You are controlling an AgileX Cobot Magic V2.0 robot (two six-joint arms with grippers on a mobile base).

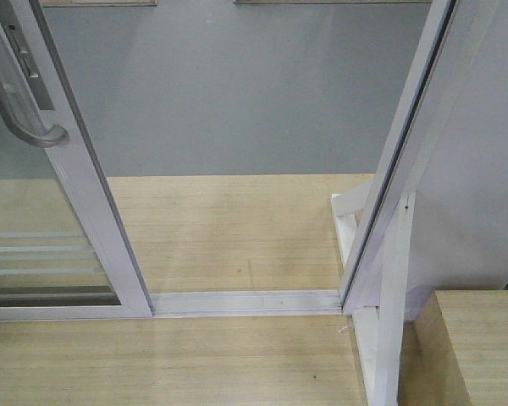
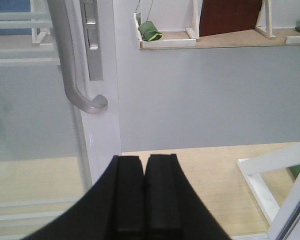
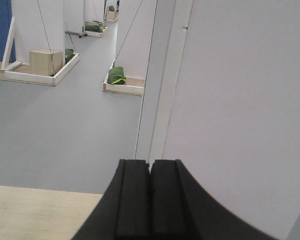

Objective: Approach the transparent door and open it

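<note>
In the front view, the transparent door point(image 1: 46, 211) is standing at nine o'clock, its white edge stile slanting down to the floor track point(image 1: 245, 302), with its curved grey pull handle point(image 1: 17, 106) showing at ten o'clock. A gap is lying open between that stile and the white frame post point(image 1: 406, 161) at three o'clock, and the wood floor point(image 1: 229, 228) and a grey floor beyond are showing through it. Neither arm is appearing in this view. The left wrist view is supplying what the front view lacks: the left gripper point(image 2: 145, 192) is sitting at six o'clock with its two black fingers pressed together, holding nothing, apart from and below the handle point(image 2: 72, 75), which is hanging at eleven o'clock beside a metal lock plate point(image 2: 92, 42). The thin white bars of the glass are visible at nine o'clock here. The right wrist view is showing the right gripper point(image 3: 150, 197) at six o'clock, likewise closed on nothing, facing a plain white wall panel point(image 3: 240, 100) and the post's edge at twelve o'clock. This view is also revealing the far room, with a green bundle point(image 3: 116, 76) lying in a white tray at eleven o'clock.
</note>
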